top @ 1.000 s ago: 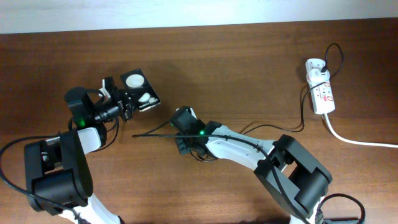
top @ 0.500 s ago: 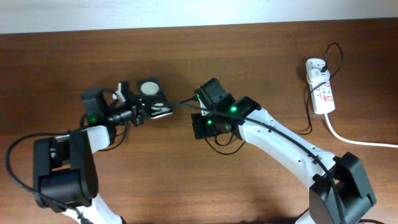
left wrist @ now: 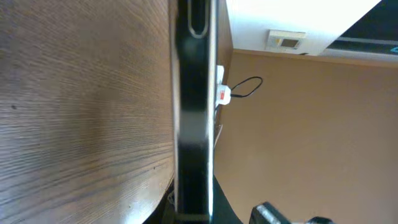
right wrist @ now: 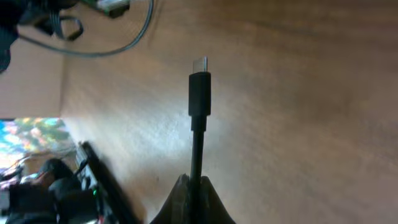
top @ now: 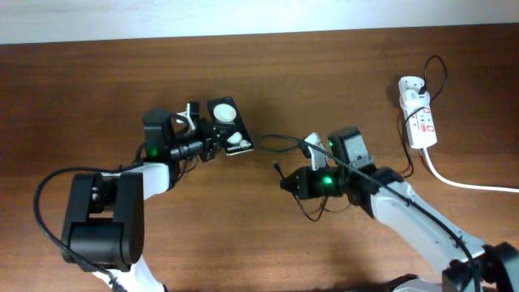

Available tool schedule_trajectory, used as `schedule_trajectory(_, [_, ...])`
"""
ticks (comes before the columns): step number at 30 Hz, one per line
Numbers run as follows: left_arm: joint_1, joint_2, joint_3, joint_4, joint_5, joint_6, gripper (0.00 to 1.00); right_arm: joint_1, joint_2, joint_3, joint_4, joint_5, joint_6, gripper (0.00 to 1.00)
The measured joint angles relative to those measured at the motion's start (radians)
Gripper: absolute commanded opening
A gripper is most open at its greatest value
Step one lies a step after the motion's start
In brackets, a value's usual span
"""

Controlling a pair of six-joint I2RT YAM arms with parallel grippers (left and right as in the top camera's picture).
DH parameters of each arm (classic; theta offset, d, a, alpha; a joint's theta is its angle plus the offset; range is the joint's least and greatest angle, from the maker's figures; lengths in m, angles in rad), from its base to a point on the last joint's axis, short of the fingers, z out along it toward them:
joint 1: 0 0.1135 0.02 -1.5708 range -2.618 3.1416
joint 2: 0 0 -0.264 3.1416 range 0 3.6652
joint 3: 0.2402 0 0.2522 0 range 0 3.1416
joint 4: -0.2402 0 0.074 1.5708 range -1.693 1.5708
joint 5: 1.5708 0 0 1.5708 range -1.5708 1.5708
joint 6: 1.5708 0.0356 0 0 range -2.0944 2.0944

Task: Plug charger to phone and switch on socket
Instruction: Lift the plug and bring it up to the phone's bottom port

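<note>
The phone [top: 229, 127], black with two white blobs, is held off the table in my left gripper [top: 209, 146], which is shut on its lower end. In the left wrist view the phone [left wrist: 193, 112] stands edge-on with its silvery edge showing. My right gripper [top: 295, 183] is shut on the charger cable just behind its plug tip [top: 278, 169], a short way right of the phone and apart from it. In the right wrist view the plug [right wrist: 199, 92] sticks out above the shut fingers [right wrist: 194, 186]. The socket [top: 420, 122] lies at the far right, the white adapter [top: 409, 86] plugged into it.
The socket's thick white cord [top: 470, 185] runs off the right edge. The black cable loops [top: 438, 69] above the adapter and trails along the table to my right arm. The socket also shows small in the left wrist view [left wrist: 222, 94].
My left gripper carried the phone to the right. My right gripper moved right and up with the plug, and the tip now sits about as far from the phone as before.
</note>
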Motion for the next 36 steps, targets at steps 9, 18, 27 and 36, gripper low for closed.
schedule_trajectory(9, [-0.093, 0.001, 0.0, 0.166, -0.09, -0.107, 0.0, 0.009, -0.008, -0.088, 0.312, -0.066, 0.131, 0.04])
schedule_trajectory(18, [-0.127, 0.001, 0.069, 0.182, -0.106, -0.163, 0.0, 0.035, -0.008, -0.089, 0.422, -0.019, 0.191, 0.04])
schedule_trajectory(27, [-0.127, 0.001, 0.069, 0.185, -0.074, -0.166, 0.0, 0.035, -0.008, -0.09, 0.486, 0.034, 0.201, 0.04])
schedule_trajectory(36, [-0.127, 0.001, 0.069, 0.217, -0.061, -0.167, 0.0, 0.035, 0.041, -0.09, 0.554, 0.019, 0.213, 0.04])
